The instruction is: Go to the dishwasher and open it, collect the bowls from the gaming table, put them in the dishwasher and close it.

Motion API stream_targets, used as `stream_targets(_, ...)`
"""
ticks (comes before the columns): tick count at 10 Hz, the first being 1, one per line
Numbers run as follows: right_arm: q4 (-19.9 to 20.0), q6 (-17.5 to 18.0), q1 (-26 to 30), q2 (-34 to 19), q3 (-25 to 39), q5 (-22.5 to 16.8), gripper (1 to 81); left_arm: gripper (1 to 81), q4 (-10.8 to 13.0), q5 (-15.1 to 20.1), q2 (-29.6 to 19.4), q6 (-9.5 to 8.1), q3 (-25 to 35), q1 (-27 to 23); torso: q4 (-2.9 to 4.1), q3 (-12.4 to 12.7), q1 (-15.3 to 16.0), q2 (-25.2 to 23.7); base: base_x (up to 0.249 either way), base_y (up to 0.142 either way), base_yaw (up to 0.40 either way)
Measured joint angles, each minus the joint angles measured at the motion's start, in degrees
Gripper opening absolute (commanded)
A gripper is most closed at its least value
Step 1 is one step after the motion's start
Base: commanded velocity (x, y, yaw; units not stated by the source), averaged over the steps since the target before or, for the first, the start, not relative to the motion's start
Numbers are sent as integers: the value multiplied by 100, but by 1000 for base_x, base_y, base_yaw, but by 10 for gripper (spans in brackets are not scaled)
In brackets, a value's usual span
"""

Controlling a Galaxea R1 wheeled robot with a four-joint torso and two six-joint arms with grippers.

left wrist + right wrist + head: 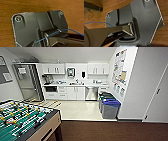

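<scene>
While we stand on dark brown wood-grain flooring short of the kitchenette, the dishwasher (91, 93) sits shut under the far counter, its steel front dull between white cabinets (76, 93). Every step looks undone; we see no bowls. A green-field foosball table (25, 119) is near left, blue-lidded bins (110, 107) right. Whether our grippers are open, we cannot tell; wood-grain flooring lies beneath both wrists.
</scene>
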Motion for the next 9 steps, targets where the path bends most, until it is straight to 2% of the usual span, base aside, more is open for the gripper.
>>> stream_targets(9,0,0,-28,26,-2,13,811,811,1,-15,2,0,27,48,0,2,-2,-2,120,0,0)
